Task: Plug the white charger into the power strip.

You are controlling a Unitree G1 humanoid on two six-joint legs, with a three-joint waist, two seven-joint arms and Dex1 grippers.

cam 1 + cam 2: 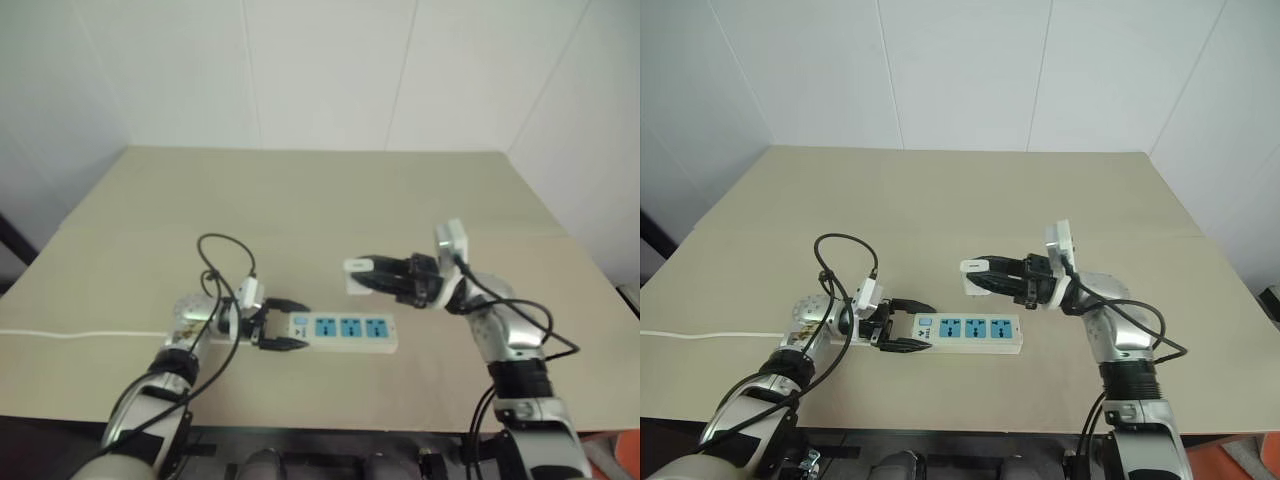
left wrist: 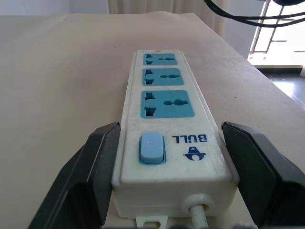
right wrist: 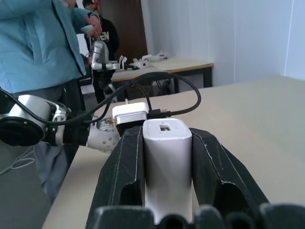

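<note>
Your white charger sits pinched lengthwise between black fingers, raised above the table. Your power strip lies flat below it, three blue sockets up, switch end toward its cord.

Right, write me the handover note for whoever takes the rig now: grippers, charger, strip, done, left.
Left gripper: open, its fingers on either side of the switch end of the power strip; whether they press on it I cannot tell.
Right gripper: shut on the white charger, held in the air above the strip's sockets.
Power strip: flat on the table, all three blue sockets free.
Done: charger picked up and brought over the strip.
Left: turn the prongs toward a socket, lower, push in, release.
</note>
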